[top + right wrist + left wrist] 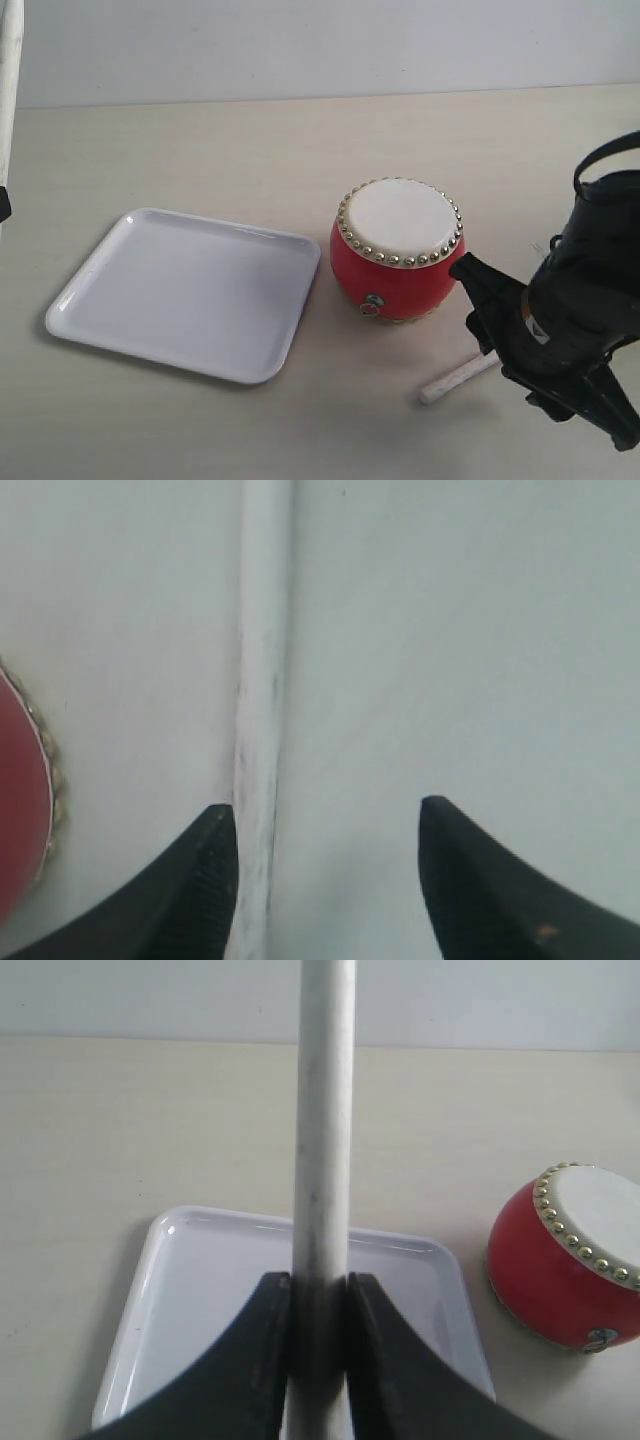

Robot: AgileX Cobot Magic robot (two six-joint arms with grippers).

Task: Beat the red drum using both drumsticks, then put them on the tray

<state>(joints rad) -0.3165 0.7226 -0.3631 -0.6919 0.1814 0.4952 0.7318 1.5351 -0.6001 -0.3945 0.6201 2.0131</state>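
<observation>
The left pincer [320, 1295] is clamped on one drumstick [323, 1110], both fingers pressed flat against its shaft. In the exterior view that stick stands nearly upright at the far left edge of the scene. In the left wrist view the tray [190, 1290] shows behind the pincer.

The right pincer [328, 815] has its fingers spread wide and grips nothing. It is low over the desk [250, 130] at the near right. The other drumstick [262, 630] lies flat on the desk between those fingers, just beside one of them and well clear of the other. Its end pokes out to the left from under the pincer.

The red drum [398, 270] stands upright just beyond and left of that stick, skin upward. The tray lies flat to the drum's left, near it but not touching.
</observation>
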